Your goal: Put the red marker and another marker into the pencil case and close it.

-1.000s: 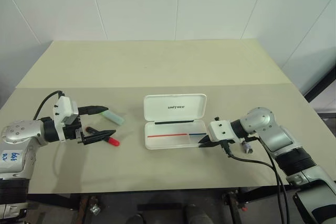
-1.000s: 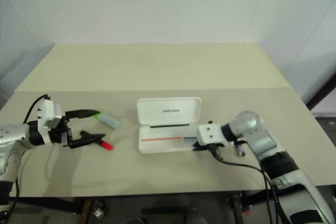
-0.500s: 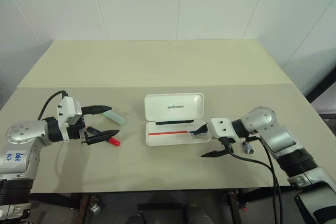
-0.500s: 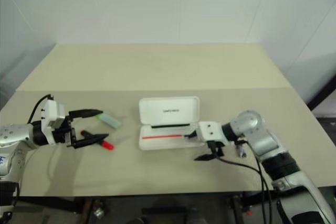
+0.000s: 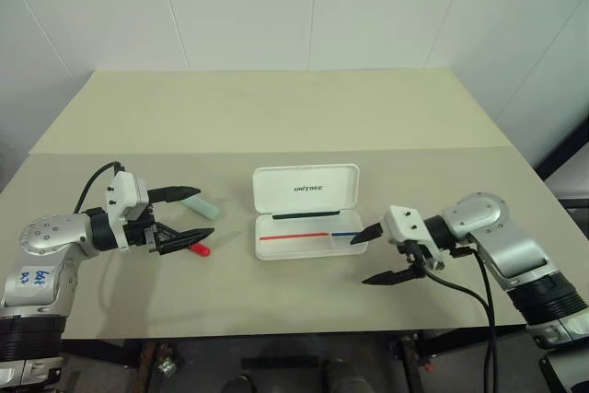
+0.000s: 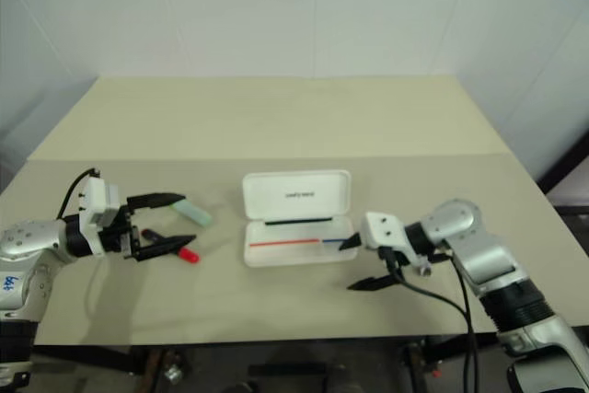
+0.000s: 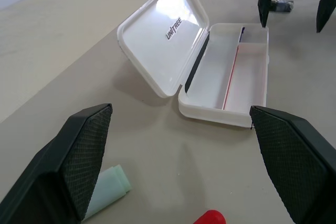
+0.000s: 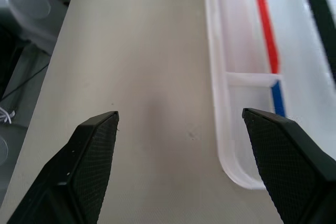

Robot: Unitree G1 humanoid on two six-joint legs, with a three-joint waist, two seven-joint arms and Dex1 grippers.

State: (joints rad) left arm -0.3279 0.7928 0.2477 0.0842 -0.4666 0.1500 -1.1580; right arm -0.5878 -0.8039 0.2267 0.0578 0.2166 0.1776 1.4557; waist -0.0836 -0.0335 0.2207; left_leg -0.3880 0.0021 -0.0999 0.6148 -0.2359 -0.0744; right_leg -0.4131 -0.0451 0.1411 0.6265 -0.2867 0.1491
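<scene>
The white pencil case lies open mid-table, its lid with dark lettering tipped back and a red and blue stripe inside the tray. To its left lie the pale green marker and, nearer the front, the red marker, partly hidden under a finger. My left gripper hovers over both, open and holding nothing; its wrist view shows the green marker and a red tip between its fingers. My right gripper stands open and empty just off the case's right end.
The beige table stretches back to a white wall. A small grey stub lies behind the right gripper. A black cable hangs from each wrist. The table's front edge runs close below both grippers.
My right gripper, shut at the case's right end a second ago, has opened and drawn back a little to the right. The left gripper has stayed open in place.
</scene>
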